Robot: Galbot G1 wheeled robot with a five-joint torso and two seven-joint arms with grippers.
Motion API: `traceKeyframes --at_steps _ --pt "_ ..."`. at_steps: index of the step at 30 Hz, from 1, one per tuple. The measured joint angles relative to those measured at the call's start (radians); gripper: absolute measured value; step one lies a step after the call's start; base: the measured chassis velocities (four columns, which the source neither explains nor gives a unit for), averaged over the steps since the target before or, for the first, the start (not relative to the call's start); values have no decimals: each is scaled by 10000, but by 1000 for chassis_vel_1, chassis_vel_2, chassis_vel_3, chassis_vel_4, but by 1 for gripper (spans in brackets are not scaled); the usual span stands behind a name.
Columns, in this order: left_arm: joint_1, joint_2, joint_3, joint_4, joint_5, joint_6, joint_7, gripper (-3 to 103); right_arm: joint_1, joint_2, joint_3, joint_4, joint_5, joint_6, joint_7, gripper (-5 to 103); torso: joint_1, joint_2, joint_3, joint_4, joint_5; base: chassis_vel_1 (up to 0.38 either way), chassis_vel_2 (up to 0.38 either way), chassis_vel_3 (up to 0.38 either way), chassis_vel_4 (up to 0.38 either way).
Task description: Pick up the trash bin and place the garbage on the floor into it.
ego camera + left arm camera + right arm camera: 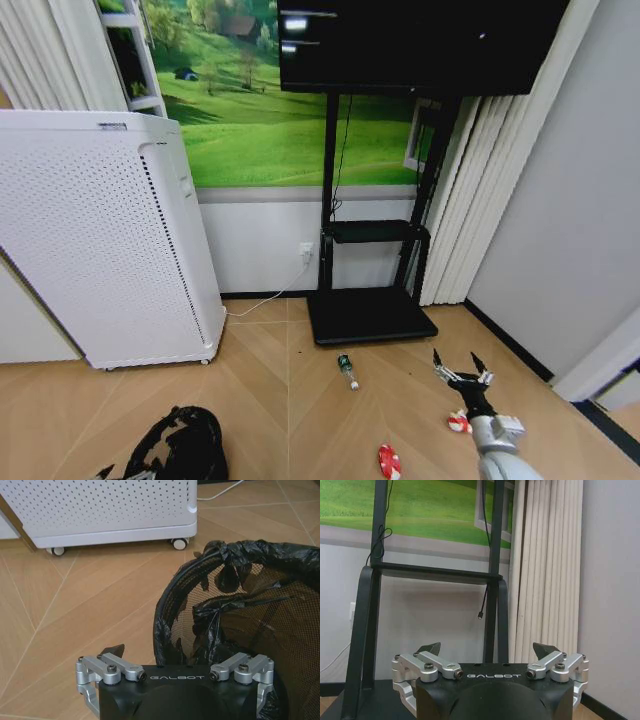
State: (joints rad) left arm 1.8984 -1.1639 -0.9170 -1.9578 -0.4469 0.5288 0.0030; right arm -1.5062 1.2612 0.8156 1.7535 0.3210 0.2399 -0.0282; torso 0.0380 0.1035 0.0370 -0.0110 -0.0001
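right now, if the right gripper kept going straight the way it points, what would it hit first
Probably the black tv stand: the open right gripper faces its legs and shelf, wall behind. Depth is unclear.

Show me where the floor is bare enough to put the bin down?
Bare wood lies between the white appliance and the small bottle, ahead of the trash bin by the left gripper. It is crowded on the right: two red-and-white wrappers lie by the open right gripper, and the TV stand base fills the floor ahead.
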Motion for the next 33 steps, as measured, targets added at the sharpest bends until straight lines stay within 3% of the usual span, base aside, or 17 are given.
traceKeyframes --at_steps 4,7,9,11,13,15,17,20,22,23,25,33 --pt "-186 3 125 129 -118 271 -76 103 7 -18 13 -40 -6 19 -6 100 0 0 0 0 0 0 0 0 0" --pt "-252 3 166 204 -129 339 -79 98 21 -18 12 -62 -15 23 -8 100 0 0 0 -1 1 0 0 0 0" --pt "-284 -1 177 293 -108 325 5 89 39 -2 -12 -104 -50 26 -11 100 0 0 0 0 8 0 0 0 0" --pt "-285 -9 174 315 -99 305 57 89 48 4 -18 -118 -67 28 -12 100 0 0 0 0 10 0 0 0 0" --pt "-285 -22 159 362 -73 253 167 73 71 15 -40 -165 -104 39 -14 100 0 1 0 2 10 0 0 0 0" --pt "-284 -26 154 381 -61 215 197 73 81 18 -49 -185 -121 44 -15 100 0 1 0 1 10 0 0 0 0" --pt "-285 -30 160 422 -16 90 225 62 87 20 -55 -197 -140 57 -16 100 0 1 -1 1 6 0 0 0 0" --pt "-289 -29 169 437 3 48 231 57 88 20 -56 -201 -141 64 -16 100 0 1 -1 1 6 0 0 0 0" --pt "-306 -30 195 460 21 9 237 41 88 9 -55 -209 -143 82 -16 100 0 0 0 -1 3 0 0 0 0" --pt "-306 -30 195 460 21 9 237 41 88 9 -55 -209 -143 82 -16 100 0 0 0 -1 3 0 0 0 0" --pt "-321 -36 250 451 27 -7 257 30 87 -2 -49 -212 -143 98 -16 100 0 1 0 -4 -3 0 0 0 0" --pt "-335 -81 331 323 218 -177 277 15 103 -3 -46 -226 -141 149 -30 100 0 1 0 3 0 0 0 0 0"
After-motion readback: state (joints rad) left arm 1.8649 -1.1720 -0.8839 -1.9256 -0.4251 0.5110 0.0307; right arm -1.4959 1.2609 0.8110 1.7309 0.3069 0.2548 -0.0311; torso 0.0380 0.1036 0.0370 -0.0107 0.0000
